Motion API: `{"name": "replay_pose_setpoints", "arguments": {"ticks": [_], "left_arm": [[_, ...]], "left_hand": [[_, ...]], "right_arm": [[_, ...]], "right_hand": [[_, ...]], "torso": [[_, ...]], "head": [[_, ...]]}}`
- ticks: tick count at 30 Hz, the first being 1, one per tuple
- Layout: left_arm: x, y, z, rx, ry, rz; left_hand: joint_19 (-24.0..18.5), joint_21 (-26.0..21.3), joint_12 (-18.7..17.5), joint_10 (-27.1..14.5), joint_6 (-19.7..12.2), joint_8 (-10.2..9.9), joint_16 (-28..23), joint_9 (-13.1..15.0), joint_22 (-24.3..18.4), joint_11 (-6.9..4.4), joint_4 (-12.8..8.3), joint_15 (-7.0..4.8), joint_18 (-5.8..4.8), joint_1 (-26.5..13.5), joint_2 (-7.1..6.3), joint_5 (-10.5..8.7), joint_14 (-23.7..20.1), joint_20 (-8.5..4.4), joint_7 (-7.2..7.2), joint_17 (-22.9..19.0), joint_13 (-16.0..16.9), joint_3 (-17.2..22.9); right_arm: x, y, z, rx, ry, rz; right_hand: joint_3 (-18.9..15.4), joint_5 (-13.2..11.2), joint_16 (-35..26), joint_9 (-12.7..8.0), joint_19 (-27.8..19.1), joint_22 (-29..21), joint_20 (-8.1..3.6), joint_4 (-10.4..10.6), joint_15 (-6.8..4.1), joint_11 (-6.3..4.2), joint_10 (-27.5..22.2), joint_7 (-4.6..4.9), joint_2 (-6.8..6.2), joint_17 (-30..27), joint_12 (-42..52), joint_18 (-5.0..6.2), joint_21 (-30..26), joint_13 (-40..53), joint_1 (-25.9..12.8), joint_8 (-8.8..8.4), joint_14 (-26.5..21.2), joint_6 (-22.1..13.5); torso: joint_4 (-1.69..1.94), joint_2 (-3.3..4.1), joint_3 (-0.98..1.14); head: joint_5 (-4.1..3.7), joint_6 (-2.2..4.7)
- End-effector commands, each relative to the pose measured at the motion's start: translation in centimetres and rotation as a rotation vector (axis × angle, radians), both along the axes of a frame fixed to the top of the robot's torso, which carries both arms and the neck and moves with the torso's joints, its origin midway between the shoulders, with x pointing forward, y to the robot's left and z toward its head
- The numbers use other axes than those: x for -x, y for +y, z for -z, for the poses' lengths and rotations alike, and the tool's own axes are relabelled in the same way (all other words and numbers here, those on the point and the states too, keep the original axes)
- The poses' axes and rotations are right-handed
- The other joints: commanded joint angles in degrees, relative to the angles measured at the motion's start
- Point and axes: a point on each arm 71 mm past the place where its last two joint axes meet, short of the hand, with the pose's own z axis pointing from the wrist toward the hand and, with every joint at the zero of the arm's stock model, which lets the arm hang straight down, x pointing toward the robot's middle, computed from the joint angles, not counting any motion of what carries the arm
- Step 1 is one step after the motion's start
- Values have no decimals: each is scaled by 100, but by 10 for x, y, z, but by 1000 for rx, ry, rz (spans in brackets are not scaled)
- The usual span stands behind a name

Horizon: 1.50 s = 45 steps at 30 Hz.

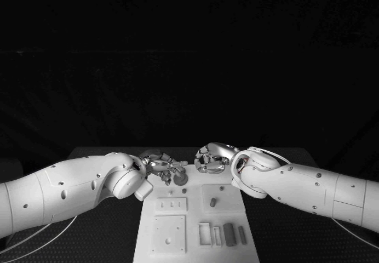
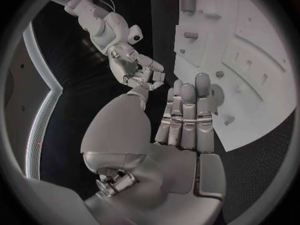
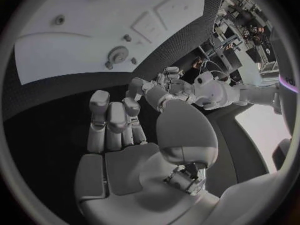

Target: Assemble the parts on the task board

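Both hands hover released at the board's (image 1: 197, 241) far end. A gear (image 1: 178, 177) lies just under the left hand (image 1: 162, 164), nearer it than the right hand (image 1: 212, 158).

The white task board (image 1: 197, 241) lies flat at mid-table, long axis running away from the robot. Grey parts lie on it: a short peg (image 1: 212, 203) mid-board, slim bars (image 1: 229, 234) nearer, a gear (image 3: 117, 54) at the far end.

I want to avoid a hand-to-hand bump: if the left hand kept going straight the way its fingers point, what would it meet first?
Probably the task board's far end. In the left wrist view the left hand has straight fingers aimed down at it, with the right hand off to the side. Depth is unclear.
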Motion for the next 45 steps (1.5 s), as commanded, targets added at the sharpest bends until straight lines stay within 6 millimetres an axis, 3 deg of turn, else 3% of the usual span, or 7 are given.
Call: {"name": "replay_pose_setpoints", "arguments": {"ticks": [1, 14, 18, 30, 43, 45], "left_arm": [[2, -5, 1, 14, 17, -5], [5, -15, 1, 39, 41, 14], [5, -16, 2, 41, 43, 16], [6, -18, 3, 28, 57, 44], [6, -19, 2, 49, 61, 35], [5, -19, 2, 61, 67, 28]], "left_hand": [[-4, -35, -22, -46, 13, 3, 22, -8, 10, -16, 7, 17, 398, -29, 3, -36, -26, 6, -60, -5, -1, 47], [-14, -45, 15, -2, 54, 34, 32, -1, 43, -38, 3, -1, 395, 21, 73, -36, -39, 4, -79, -11, 21, 33], [-10, -47, 55, 84, 117, 74, 45, 9, 67, -64, 5, -25, 390, 29, 99, -36, -35, -7, -67, -13, 58, -2], [-1, -55, 83, 176, 224, 139, 62, 30, 103, -84, 6, -44, 375, 47, 143, -36, -32, -28, -55, -20, 109, -58], [-6, -84, 33, 146, 191, 125, 72, 14, 140, -76, 3, -38, 358, 181, 288, -36, -43, -38, -56, -34, 129, -117], [-5, -91, 37, 163, 210, 136, 72, 17, 144, -79, 12, -39, 354, 152, 377, -36, -46, -35, -68, -38, 137, -122]], "right_arm": [[3, 6, 0, 15, 4, -7], [11, 25, -2, 8, 1, -58], [12, 29, -2, 4, -2, -64], [15, 34, -3, -4, -9, -80], [19, 42, 2, -8, 3, -96], [19, 42, 2, -7, 5, -96]], "right_hand": [[33, 33, 1, 107, 24, 90, -9, -7, -32, -32, 16, -35, -37, 6, 30, 284, 30, 2, 10, 12, 26, 1196], [37, 33, 1, 115, 30, 88, -11, -8, -37, -34, 22, -37, -40, 8, 28, 284, 31, 0, 8, 9, 35, 1196], [38, 33, 0, 117, 32, 87, -12, -8, -38, -35, 23, -37, -40, 6, 28, 284, 31, -1, 7, 8, 35, 1196], [41, 32, 1, 125, 38, 86, -14, -9, -42, -37, 29, -39, -43, 14, 26, 284, 33, -3, 4, 5, 47, 1198], [44, 32, 1, 132, 43, 85, -16, -8, -44, -39, 35, -41, -42, 16, 25, 284, 34, -4, 0, 3, 54, 1200], [45, 32, 1, 133, 43, 85, -16, -8, -44, -40, 36, -41, -42, 13, 25, 284, 34, -4, 0, 3, 52, 1200]], "torso": [[1, -10, 7], [-2, 0, 1], [11, -2, -1], [6, 2, -1], [5, 10, -2], [5, 9, -2]], "head": [[10, 6], [-10, -26], [-21, -24], [-13, -40], [-7, -53], [-3, -52]]}}
